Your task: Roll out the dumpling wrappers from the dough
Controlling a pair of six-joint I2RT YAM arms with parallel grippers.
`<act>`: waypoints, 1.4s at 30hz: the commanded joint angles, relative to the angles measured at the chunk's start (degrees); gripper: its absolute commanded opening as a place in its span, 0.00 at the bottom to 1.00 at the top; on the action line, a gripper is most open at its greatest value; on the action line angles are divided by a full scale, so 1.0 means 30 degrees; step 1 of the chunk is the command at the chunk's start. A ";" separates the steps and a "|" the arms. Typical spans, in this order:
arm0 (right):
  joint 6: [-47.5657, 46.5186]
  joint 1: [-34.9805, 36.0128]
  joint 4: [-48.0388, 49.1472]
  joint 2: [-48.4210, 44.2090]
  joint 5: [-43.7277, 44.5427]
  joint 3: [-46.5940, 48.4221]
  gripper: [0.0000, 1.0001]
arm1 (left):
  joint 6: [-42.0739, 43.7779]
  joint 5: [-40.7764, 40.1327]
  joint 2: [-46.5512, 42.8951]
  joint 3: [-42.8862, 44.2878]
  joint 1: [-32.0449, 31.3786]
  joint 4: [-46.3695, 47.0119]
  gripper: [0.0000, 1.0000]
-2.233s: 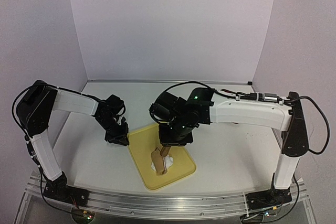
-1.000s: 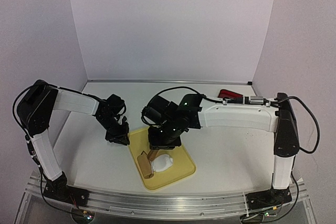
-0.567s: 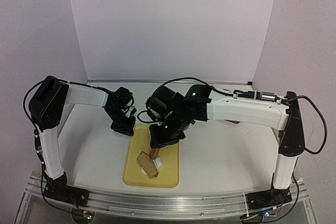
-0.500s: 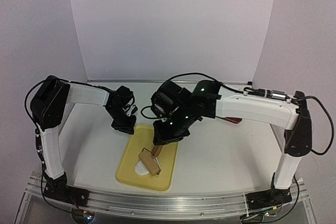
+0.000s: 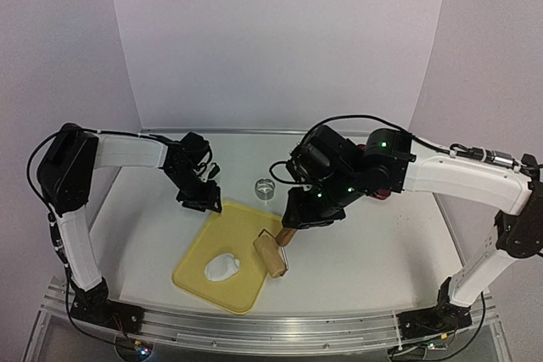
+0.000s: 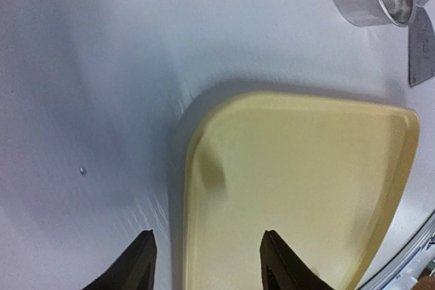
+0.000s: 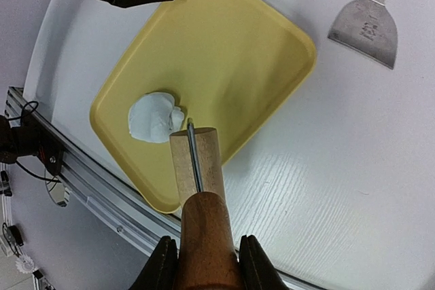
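White dough (image 5: 222, 268) lies slightly wider left-right; right jaws grip the rolling pin (image 5: 273, 253), left jaws gape empty.

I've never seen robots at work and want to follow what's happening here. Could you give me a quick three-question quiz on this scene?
1. Fill the gap: the ring stands on the ____, beyond the tray.
2. True or false: the dough lies on the tray.
3. What does the right gripper hold?
A. roller
B. dough
C. ring

Key:
1. table
2. true
3. A, gripped by its wooden handle
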 commanded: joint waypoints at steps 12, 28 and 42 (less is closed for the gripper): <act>-0.2705 0.0685 0.2307 0.4926 -0.3506 0.5017 0.00 | -0.5353 0.3704 -0.9676 -0.9688 0.0057 0.0651 0.57; -0.0101 -0.0624 0.2553 0.7595 -0.3969 0.5642 0.00 | -0.3875 0.1598 -0.7619 -0.9650 0.0026 0.0621 0.38; -0.0295 -0.0532 -0.3356 1.0470 0.0734 0.6529 0.00 | -0.3741 0.0287 -0.6058 -0.9745 0.0058 0.0912 0.17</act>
